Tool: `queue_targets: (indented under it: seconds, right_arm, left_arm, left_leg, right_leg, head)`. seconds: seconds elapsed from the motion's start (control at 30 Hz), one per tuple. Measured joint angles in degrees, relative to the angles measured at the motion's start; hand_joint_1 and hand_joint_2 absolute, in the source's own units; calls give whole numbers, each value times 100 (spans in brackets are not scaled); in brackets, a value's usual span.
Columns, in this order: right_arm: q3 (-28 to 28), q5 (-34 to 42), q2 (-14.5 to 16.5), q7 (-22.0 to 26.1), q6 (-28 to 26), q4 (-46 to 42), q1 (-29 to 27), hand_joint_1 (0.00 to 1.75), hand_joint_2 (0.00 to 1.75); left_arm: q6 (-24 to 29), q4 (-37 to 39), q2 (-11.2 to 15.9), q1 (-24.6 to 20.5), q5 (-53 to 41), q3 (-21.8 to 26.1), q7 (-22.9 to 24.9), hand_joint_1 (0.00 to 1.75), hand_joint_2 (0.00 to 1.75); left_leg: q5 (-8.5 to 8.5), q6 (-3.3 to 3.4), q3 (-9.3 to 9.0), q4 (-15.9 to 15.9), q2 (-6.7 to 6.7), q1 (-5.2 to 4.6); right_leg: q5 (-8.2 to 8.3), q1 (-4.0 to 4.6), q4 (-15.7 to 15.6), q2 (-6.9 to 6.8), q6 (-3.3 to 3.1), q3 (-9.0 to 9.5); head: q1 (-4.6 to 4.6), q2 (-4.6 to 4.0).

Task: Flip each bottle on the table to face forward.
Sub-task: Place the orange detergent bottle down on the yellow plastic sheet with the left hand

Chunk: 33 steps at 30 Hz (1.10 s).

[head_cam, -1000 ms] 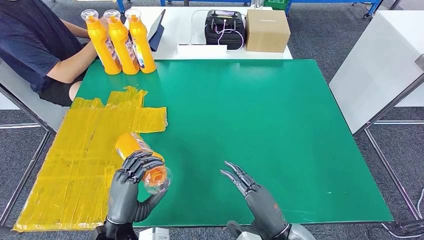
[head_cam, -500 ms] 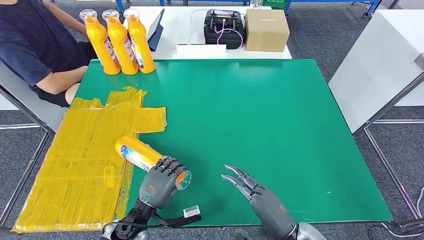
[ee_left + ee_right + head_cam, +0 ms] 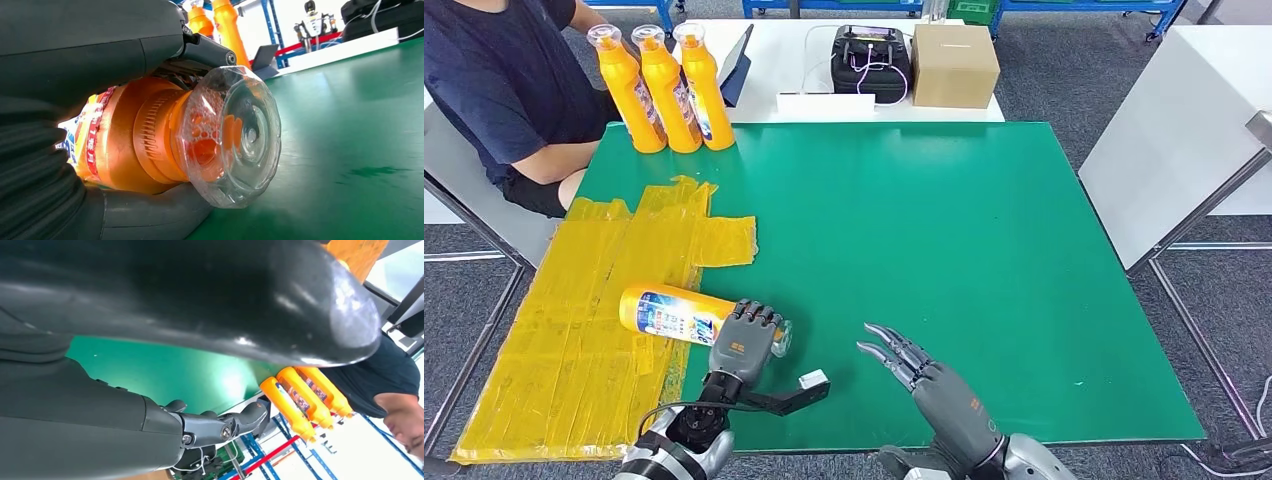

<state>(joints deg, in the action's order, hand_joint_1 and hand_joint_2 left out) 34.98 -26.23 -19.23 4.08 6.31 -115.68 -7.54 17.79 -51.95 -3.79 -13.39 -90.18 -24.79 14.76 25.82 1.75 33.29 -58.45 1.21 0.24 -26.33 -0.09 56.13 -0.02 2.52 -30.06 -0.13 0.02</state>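
Head view: left hand [image 3: 746, 342] grips the lying orange bottle [image 3: 674, 314] near its clear cap; right hand [image 3: 924, 377] spread, empty.

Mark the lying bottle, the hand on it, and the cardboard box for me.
lying bottle [image 3: 664, 312], head view, on its printed label.
left hand [image 3: 744, 342], head view, on the back of the hand gripping the bottle's neck end.
cardboard box [image 3: 956, 55], head view, on its top face.

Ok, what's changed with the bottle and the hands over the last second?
The left hand, gripping the lying bottle at its neck, has rolled it so its printed label faces up and its base has swung left over the yellow tape. The right hand still hovers open; the three standing bottles stayed put.
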Motion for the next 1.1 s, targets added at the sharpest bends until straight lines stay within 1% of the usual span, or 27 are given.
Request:
queue_targets:
  seconds: [0.03,0.07,0.17,0.3,0.4,0.53,0.6,0.63,0.7,0.77,0.8,0.83,0.87,0.93,1.0,1.03,1.1]
  right_arm:
    - [2,-4,16,-2,2,14,0,0,0]
    - [3,-9,31,-5,3,29,0,0,0]
    - [4,-30,66,-17,3,66,-5,0,0]
    - [4,-57,88,-30,-20,90,-29,0,0]
    - [4,-63,88,-44,-105,95,-92,0,0]
    - [4,-66,85,-49,-192,95,-149,0,0]
    - [4,-69,85,-58,-279,95,-186,0,0]
    - [4,-79,81,-63,-370,93,-224,0,0]
    - [9,-155,64,-67,-681,72,-354,0,0]
    - [34,-320,48,-47,-1154,0,-535,0,0]
    - [61,-451,50,-7,-1467,-62,-638,0,0]
    - [96,-609,66,65,-1830,-142,-744,0,0]
    - [134,-790,108,175,-2271,-243,-851,0,0]
    - [183,-968,275,465,-3170,-460,-1036,0,0]
    - [186,-827,485,787,-3913,-653,-1187,0,0]
    - [177,-702,568,919,-4125,-718,-1256,0,0]
    - [153,-415,713,1161,-4298,-794,-1396,0,0]
  left_arm:
    - [-10,10,6,-15,0,-4,31,10,175]
    - [-3,16,11,-26,1,-10,61,0,175]
    - [105,9,23,-37,9,-22,108,0,175]
    - [466,-176,67,51,10,-24,-44,0,0]
    - [727,-470,129,238,9,-18,-153,0,0]
    - [828,-788,191,446,17,-10,-256,0,0]
    - [952,-950,209,582,121,20,-464,0,0]
    - [1064,-1098,215,695,255,58,-665,0,0]
    - [1339,-1567,218,1010,793,169,-1222,0,0]
    - [1559,-2220,204,1384,1706,284,-1885,0,0]
    - [1571,-2602,183,1580,2308,343,-2219,0,0]
    - [1481,-3034,149,1781,2991,404,-2537,0,0]
    - [1268,-3485,98,1986,3768,466,-2843,0,0]
    - [596,-4409,-16,2392,5385,569,-3377,0,0]
    - [-87,-5218,-106,2814,6661,618,-3786,0,0]
    - [-325,-5541,-132,3016,7057,626,-3934,0,0]
    - [-626,-6035,-154,3367,7530,628,-4157,0,0]
  left_leg:
    - [0,0,-2,0,0,0]
    - [-1,0,-3,0,0,0]
    - [-4,-2,-4,0,-1,0]
    - [-6,-3,-1,0,-3,0]
    - [-6,-3,11,-1,0,0]
    - [-5,-3,28,-1,2,0]
    - [-5,-3,32,-1,0,-1]
    - [-5,-3,35,-1,-1,-1]
    - [-5,-3,45,-2,-1,-1]
    - [-5,-3,60,-2,-1,-1]
    - [-5,-3,68,-2,-1,-1]
    - [-4,-3,75,-2,-1,-1]
    - [-4,-4,81,-2,-1,-1]
    - [-2,-4,88,-2,-3,0]
    - [1,-6,88,-1,-7,2]
    - [3,-8,86,-1,-10,3]
    - [8,-12,82,0,-9,4]
  right_leg:
    - [1,0,0,0,-2,1]
    - [3,0,0,0,-4,2]
    - [3,0,1,0,-4,3]
    - [4,0,1,0,-3,-1]
    - [3,0,1,0,-3,-12]
    - [3,-1,1,0,-3,-28]
    - [3,-2,1,1,-3,-33]
    - [3,-2,1,1,-3,-36]
    - [3,-3,1,1,-3,-48]
    - [3,-4,1,1,-3,-64]
    - [3,-4,1,1,-3,-72]
    - [3,-4,0,1,-3,-80]
    - [3,-3,0,2,-3,-86]
    - [2,-2,0,2,-4,-94]
    - [-1,0,0,3,-6,-98]
    - [-3,1,-1,4,-8,-103]
    - [-13,1,-2,4,-11,-129]
  head:
    - [-1,0]
    - [-1,0]
    - [0,0]
    - [1,0]
    - [0,0]
    - [0,0]
    - [0,0]
    - [0,0]
    - [0,0]
    - [0,0]
    - [0,0]
    - [1,0]
    - [1,0]
    - [-1,0]
    - [-3,0]
    - [-2,0]
    - [-1,0]
